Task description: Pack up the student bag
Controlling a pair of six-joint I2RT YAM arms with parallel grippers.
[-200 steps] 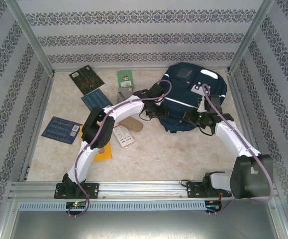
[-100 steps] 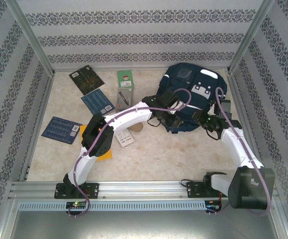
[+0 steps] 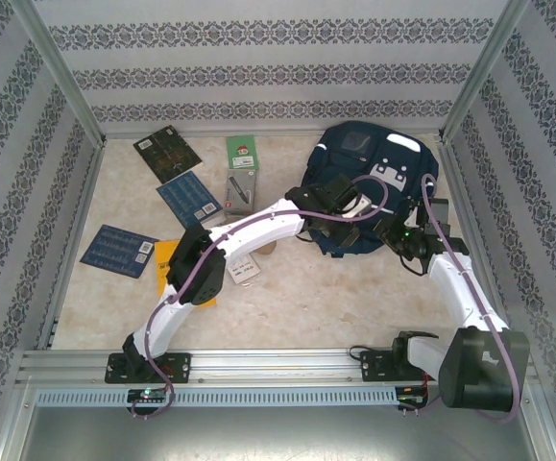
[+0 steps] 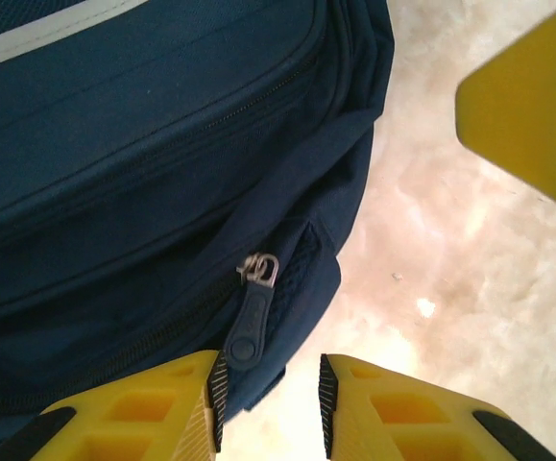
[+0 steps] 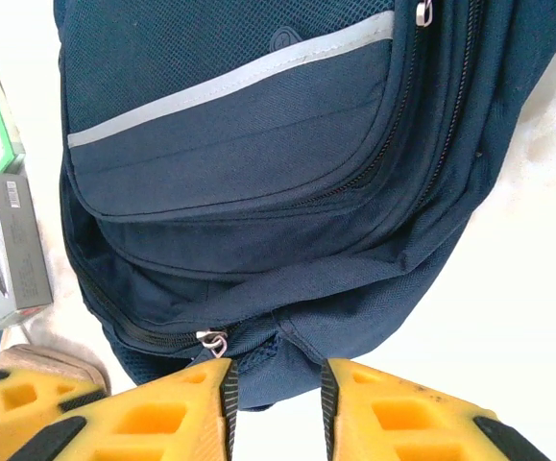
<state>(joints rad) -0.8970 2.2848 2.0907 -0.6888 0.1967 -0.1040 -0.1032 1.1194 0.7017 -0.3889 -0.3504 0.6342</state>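
Student bag (image 3: 374, 168), navy, count one. It lay at the far right of the table (image 3: 335, 298) and was the largest item by far. The overhead view gave the whole layout; the wrist views gave the bag's seams and zips close up.

Arms, count two, both reaching to the bag's near edge.

Left gripper (image 4: 271, 384): jaws parted, bare table visible through the gap, nothing clamped. The left wrist view resolved a dark zip pull (image 4: 249, 327) hanging with its end just by one finger's pad.

Right gripper (image 5: 276, 379): jaws parted likewise, empty, just below the bag's bottom edge. The right wrist view resolved a grey reflective stripe (image 5: 229, 82) across the front pocket and a metal zip slider (image 5: 212, 341) just above one finger.

Overhead view, left half of the table:
- Flat printed cards, count three: a dark card (image 3: 167, 154), a blue card (image 3: 189, 197) and a second blue card (image 3: 117, 250).
- Boxes, count two: a green box (image 3: 242, 154) with a grey box (image 3: 239, 187) just beside it.
- Yellow sheet (image 3: 186, 283), count one, partly under the left arm.
- White slip (image 3: 241, 264), count one.
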